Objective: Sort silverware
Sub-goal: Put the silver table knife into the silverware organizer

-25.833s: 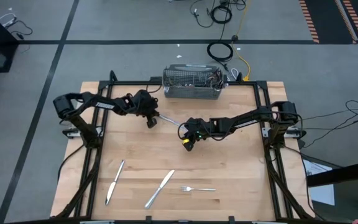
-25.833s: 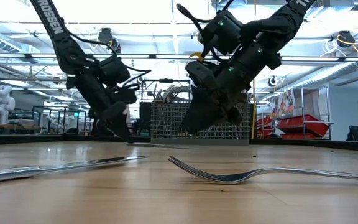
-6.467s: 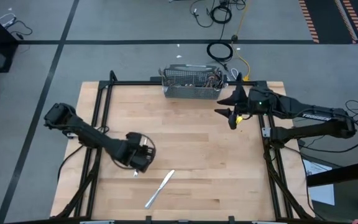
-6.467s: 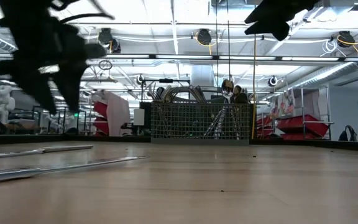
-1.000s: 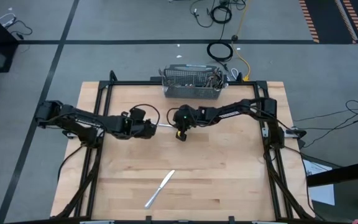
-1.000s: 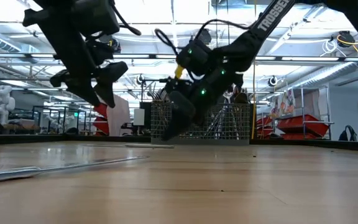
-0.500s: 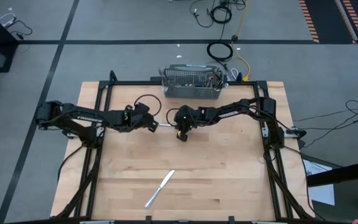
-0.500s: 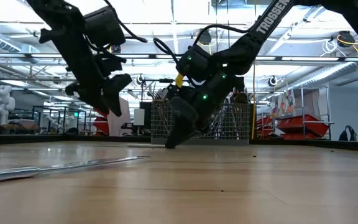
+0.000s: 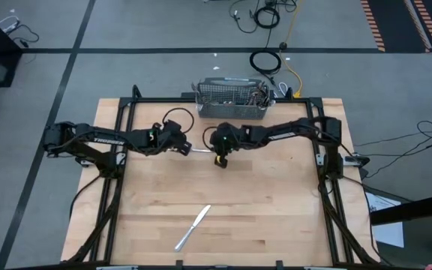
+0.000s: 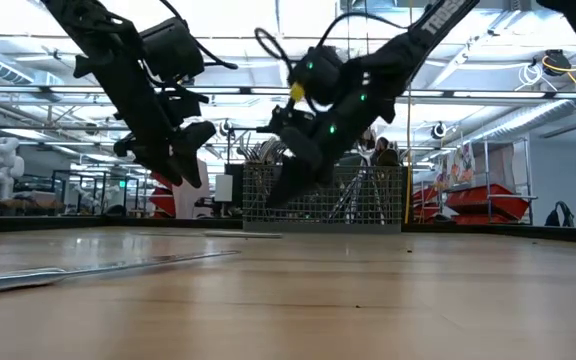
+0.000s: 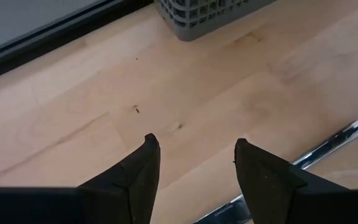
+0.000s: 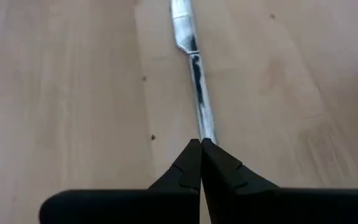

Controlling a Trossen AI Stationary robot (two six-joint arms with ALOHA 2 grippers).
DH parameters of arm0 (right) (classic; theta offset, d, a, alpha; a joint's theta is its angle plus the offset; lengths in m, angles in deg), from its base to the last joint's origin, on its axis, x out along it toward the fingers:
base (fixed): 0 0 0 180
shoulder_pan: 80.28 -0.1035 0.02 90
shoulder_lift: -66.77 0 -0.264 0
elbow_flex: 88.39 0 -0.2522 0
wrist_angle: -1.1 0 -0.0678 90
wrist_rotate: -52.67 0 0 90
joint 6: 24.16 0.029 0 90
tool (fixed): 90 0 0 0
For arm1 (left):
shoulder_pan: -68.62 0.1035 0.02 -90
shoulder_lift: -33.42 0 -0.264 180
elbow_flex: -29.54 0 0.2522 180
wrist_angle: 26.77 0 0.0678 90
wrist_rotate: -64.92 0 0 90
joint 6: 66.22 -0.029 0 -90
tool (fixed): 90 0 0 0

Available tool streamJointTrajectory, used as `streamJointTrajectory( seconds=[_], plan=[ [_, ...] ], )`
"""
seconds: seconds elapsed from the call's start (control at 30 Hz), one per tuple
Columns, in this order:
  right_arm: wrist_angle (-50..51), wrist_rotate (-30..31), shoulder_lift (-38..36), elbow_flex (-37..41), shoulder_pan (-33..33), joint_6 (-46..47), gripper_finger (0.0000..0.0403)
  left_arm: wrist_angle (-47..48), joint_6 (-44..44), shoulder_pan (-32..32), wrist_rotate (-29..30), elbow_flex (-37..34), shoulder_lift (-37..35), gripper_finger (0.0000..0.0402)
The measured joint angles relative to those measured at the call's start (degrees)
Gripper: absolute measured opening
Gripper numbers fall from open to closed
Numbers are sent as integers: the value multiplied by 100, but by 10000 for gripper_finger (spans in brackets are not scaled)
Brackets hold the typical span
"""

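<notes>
One slim, shiny silver table knife [image 12: 194, 81] near the bench's [image 9: 276, 217] far edge: my right gripper [image 12: 201, 152] is shut, empty, above it; left gripper [image 11: 194, 168] spread. Stiff, slippery; I'd grip mid-handle.

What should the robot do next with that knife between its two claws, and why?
Probably lift it toward the wire basket. The right gripper is shut but empty above the knife, the left gripper hangs open beside it, so the knife still needs gripping.
</notes>
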Motion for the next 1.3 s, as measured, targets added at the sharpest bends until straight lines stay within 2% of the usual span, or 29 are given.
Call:
streamJointTrajectory(
  seconds=[0.23,0.67,0.87,0.97,1.13,1.3],
  plan=[
    [-147,-55,273,-8,283,134,0,24,-79,69,-113,0,0,207],
    [-218,-207,612,-9,273,374,0,35,-297,256,-145,0,0,207],
    [103,-209,605,-10,283,390,0,-47,-402,383,-664,-44,0,207],
    [101,-207,605,70,283,316,0,-153,-679,458,-986,-169,2,207],
    [96,-312,601,143,279,318,0,-390,-1695,454,-561,-354,2,207],
    [56,-325,608,156,278,315,0,-557,-3009,382,-628,-602,44,207]
  ],
)
